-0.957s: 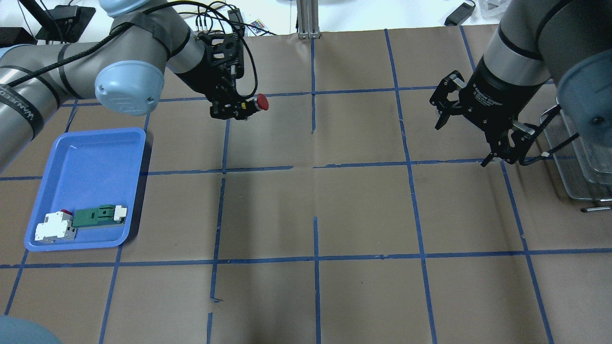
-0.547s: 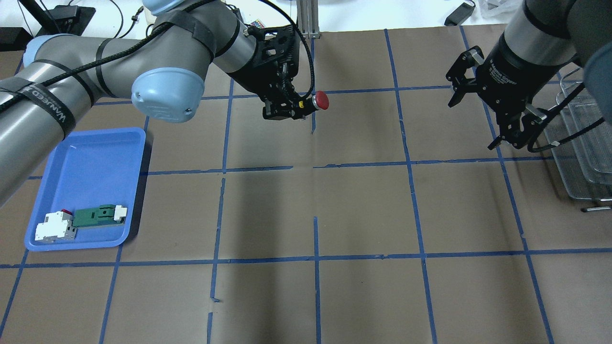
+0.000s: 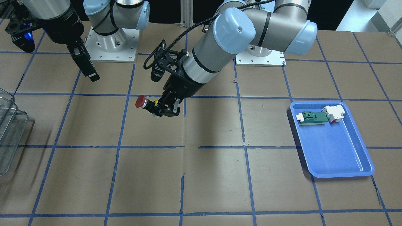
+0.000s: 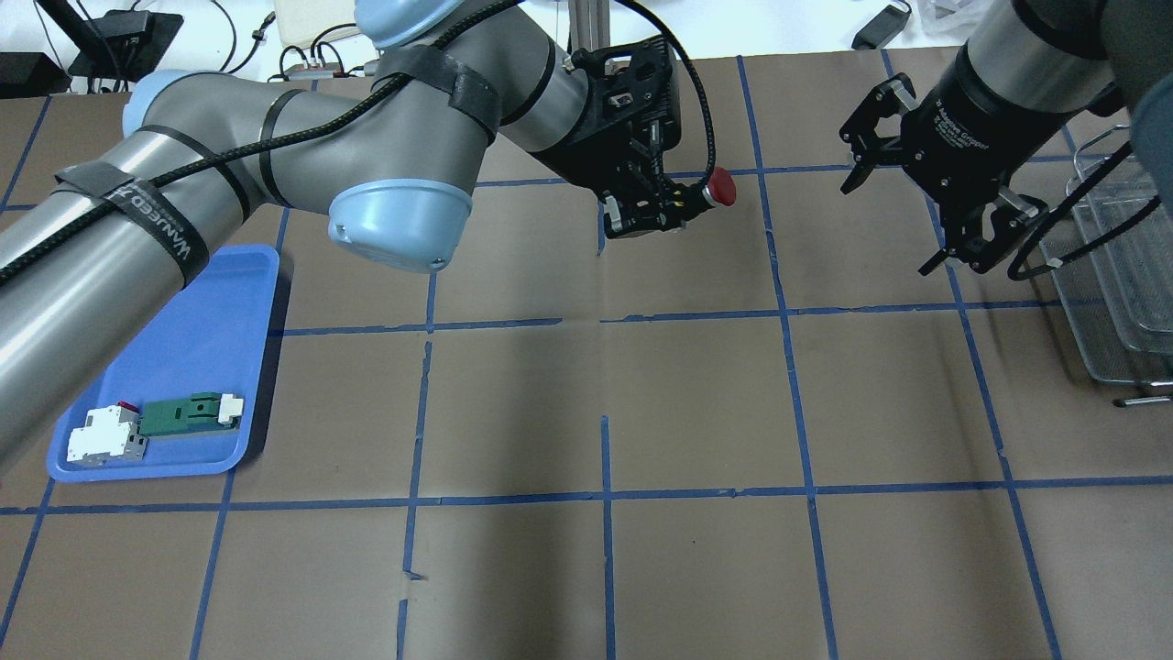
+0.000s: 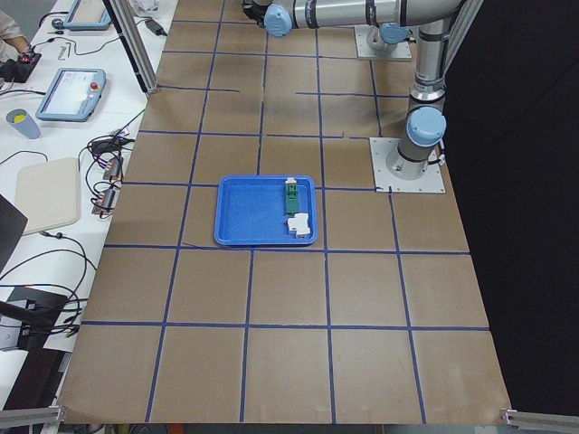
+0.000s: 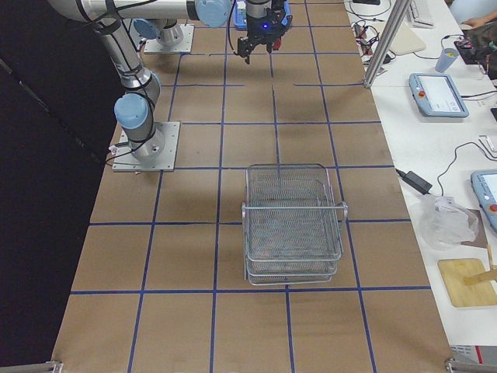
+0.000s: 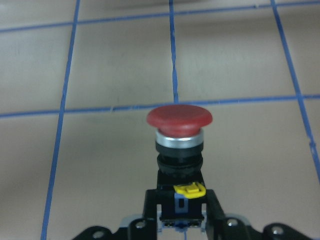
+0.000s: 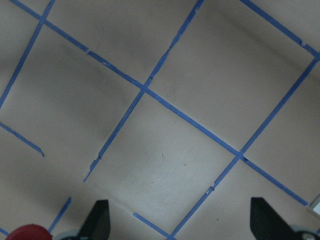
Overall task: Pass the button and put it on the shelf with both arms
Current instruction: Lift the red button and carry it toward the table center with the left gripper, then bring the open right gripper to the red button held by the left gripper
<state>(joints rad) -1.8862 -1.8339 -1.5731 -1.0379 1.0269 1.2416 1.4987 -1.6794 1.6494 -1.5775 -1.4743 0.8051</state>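
Observation:
The button (image 4: 722, 186), with a red mushroom cap on a black body, is held sideways above the table in my left gripper (image 4: 674, 206), which is shut on its black base. It also shows in the front view (image 3: 140, 102) and the left wrist view (image 7: 179, 117). My right gripper (image 4: 885, 229) is open and empty, to the right of the button with a gap between them, its jaws pointing down at the table. In the right wrist view the red cap (image 8: 27, 232) shows at the bottom left corner. The wire-mesh shelf (image 4: 1118, 302) stands at the table's right edge.
A blue tray (image 4: 266, 275) at the left holds a green-and-white block (image 4: 192, 412) and a white-and-red block (image 4: 105, 435). The brown table is marked with blue tape lines. The shelf also shows in the right exterior view (image 6: 293, 225).
My left arm has carried the button to the right, past the table's middle line, toward the right gripper. The right gripper has stayed open and shifted slightly up and back.

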